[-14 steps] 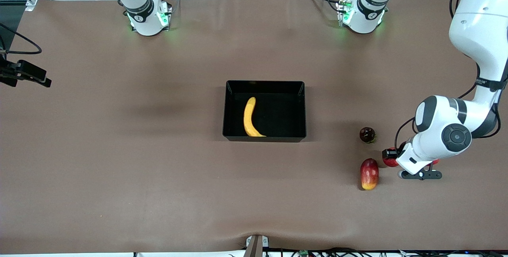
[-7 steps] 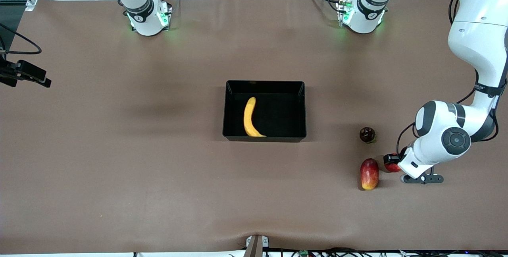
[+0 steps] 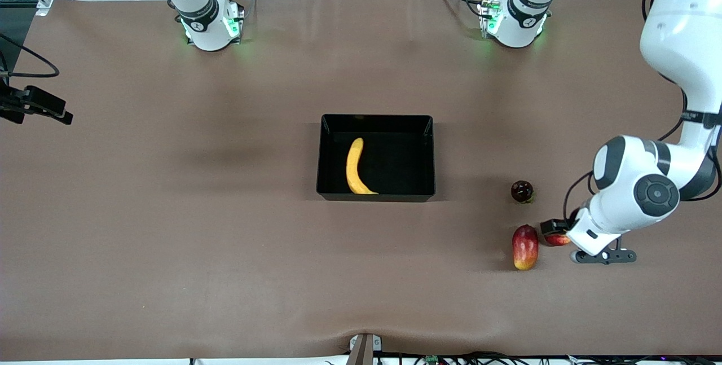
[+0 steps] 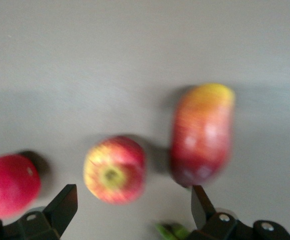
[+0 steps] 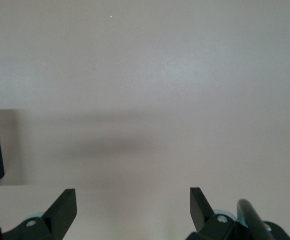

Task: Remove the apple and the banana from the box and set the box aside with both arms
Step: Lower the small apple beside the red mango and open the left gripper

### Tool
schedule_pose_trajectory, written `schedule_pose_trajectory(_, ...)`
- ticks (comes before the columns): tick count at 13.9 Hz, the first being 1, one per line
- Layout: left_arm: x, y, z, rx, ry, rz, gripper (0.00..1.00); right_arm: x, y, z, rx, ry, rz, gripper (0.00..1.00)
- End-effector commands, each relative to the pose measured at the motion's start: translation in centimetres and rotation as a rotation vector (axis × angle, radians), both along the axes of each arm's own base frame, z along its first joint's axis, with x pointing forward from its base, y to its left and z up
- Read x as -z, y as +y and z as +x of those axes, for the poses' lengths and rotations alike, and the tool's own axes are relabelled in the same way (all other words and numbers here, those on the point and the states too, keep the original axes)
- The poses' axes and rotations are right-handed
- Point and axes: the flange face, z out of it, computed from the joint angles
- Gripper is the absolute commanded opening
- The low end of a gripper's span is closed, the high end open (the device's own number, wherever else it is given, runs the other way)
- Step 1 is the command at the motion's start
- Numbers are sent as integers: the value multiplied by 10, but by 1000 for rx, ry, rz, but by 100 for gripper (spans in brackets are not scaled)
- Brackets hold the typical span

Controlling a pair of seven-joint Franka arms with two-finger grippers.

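While my left jaws (image 4: 132,212) gape above one of two apples near one mango (image 3: 524,247), one banana (image 3: 355,166) lies in the box (image 3: 376,118); my right jaws (image 5: 133,207) wait open over brown counter (image 3: 169,229).

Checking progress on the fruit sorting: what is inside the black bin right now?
Only the banana lies in the black bin. Nothing covers its floor, so no other fruit is hidden there.

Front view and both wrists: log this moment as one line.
banana: in box | apples: on table, one under open left gripper | right gripper: open, waiting
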Motion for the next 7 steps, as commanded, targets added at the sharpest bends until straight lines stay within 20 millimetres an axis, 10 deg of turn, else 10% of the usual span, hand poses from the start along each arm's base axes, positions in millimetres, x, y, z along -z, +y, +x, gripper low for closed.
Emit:
schedule_pose_trajectory(1, -42, -86, -31, -91, 43, -13, 100, -3, -1, 4, 4, -16, 12, 100)
schedule_pose_trajectory(7, -64, -295, -112, -192, -3, -25, 100, -4, 0, 4, 2, -19, 13, 100)
